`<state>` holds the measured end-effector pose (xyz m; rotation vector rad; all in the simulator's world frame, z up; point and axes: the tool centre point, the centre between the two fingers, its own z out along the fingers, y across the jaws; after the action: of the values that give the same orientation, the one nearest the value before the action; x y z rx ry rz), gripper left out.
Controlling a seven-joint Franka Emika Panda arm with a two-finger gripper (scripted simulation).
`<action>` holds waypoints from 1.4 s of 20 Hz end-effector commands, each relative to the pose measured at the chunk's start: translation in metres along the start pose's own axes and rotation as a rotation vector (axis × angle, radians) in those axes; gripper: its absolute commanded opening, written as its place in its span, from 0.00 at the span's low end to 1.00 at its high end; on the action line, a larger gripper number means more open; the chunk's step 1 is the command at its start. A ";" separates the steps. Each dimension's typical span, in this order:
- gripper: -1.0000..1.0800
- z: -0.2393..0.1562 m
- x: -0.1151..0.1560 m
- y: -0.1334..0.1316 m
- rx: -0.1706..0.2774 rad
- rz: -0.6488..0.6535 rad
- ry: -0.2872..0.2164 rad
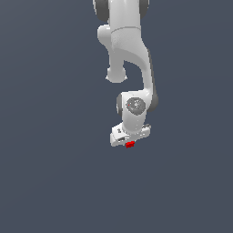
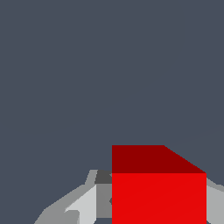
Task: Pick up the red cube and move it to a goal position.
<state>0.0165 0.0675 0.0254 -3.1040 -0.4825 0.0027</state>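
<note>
Grey, unbroken background fills the exterior view, with no edge, shadow or marker in it, so neither a tabletop nor the goal position can be made out there. The white arm (image 1: 129, 54) hangs down from the top of that picture, its wrist bent so that the claw (image 1: 129, 142) points downward. The red cube (image 1: 130, 144) shows as a small red patch directly beneath the claw's pale body, touching it and much narrower than it; whether it rests on anything below cannot be told. In the wrist view the red cube (image 2: 158, 192) looms large and close, one bright face toward the camera and a darker face above it, and pale grey fingers (image 2: 81, 205) appear on either side of it, pressed up against its flanks. That fit suggests the claw is clamped on the cube, gripping it by two opposite sides so that it sits square between them and cannot twist. Judging from this, the pick itself looks done, and what remains is the carry to the goal, which neither view shows. A centred hold like this one should let the cube travel without slipping.
</note>
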 end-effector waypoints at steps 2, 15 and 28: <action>0.00 -0.012 -0.001 0.001 0.000 0.000 0.002; 0.00 -0.107 -0.012 0.005 -0.001 0.000 0.002; 0.00 -0.144 -0.013 0.008 0.000 -0.001 0.002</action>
<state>0.0062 0.0560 0.1704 -3.1042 -0.4833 -0.0014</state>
